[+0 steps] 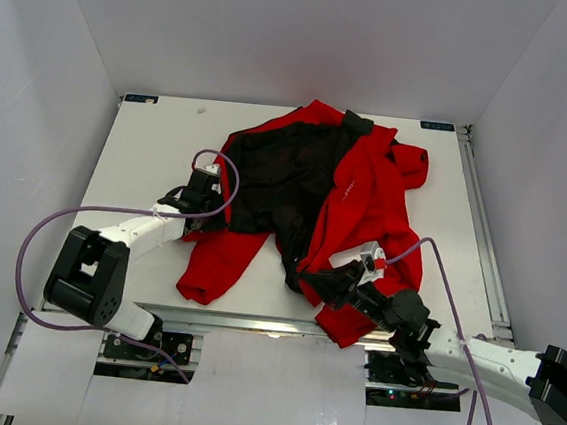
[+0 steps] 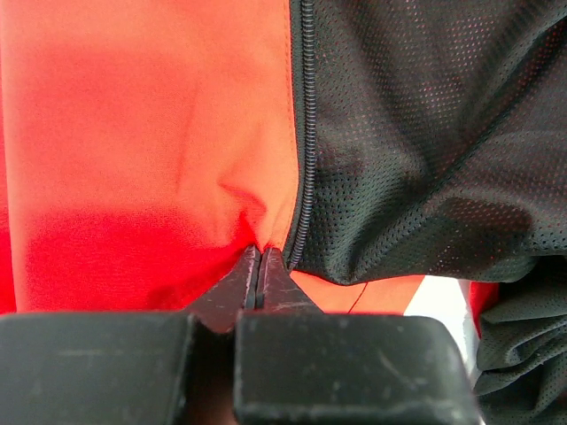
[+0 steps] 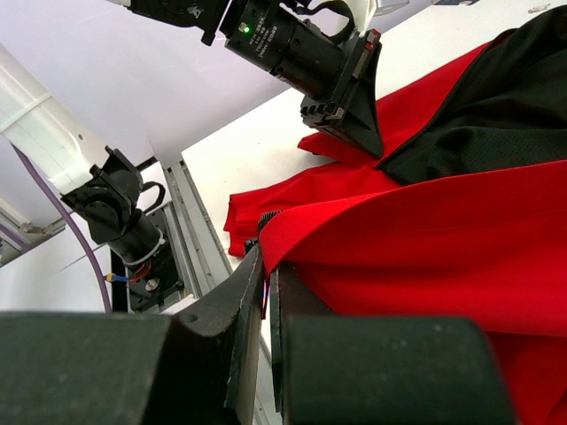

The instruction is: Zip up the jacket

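Bright even light, soft shadows, washed-out glare on the jacket (image 2: 133, 115)

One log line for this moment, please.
jacket: open, unzipped | left gripper: shut on edge beside zipper teeth | right gripper: shut on red edge

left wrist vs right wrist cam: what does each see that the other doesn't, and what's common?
Left wrist only: zipper teeth running down the jacket between the red fabric and the black mesh lining, with the left fingers shut on red fabric just beside them.
Right wrist only: the table's edge, the left arm seen from the side reaching onto the jacket, and the right fingers shut on a red edge.
Both: red fabric, black lining, closed fingers pinching cloth.
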Robot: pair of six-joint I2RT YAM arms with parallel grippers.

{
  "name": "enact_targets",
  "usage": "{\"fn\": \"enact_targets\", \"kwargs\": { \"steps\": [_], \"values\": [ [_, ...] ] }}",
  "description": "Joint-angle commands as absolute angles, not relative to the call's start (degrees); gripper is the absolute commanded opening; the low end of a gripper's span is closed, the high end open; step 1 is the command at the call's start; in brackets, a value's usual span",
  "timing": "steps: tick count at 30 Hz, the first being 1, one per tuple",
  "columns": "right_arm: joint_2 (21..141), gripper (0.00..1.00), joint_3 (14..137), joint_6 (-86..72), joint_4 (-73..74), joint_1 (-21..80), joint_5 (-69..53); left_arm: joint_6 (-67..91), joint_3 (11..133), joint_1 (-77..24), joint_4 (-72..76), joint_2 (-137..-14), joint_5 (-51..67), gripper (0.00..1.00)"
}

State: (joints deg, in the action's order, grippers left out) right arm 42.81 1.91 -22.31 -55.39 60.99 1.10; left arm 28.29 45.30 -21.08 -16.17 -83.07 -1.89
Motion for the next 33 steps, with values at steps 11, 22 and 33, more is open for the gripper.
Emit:
{"fn": "enact_targets", "kwargs": {
  "steps": [11, 22, 33],
  "values": [
    [42.58, 0.08, -9.12, -22.59, -57.02, 61.26, 2.57, 27.19, 44.60, -20.92, -13.92, -78.94, -0.09, 0.00],
    [46.79, 0.08, -5.68, -22.57, -55.72, 61.17, 2.90, 25.13, 39.43, -20.92, -3.23, -70.97, 9.97, 0.00],
    [55.17, 0.08, 6.30, -19.09, -56.77, 60.07, 0.60, 26.66, 21.26, -21.01, 29.62, -56.31, 29.24, 0.00]
  ]
}}
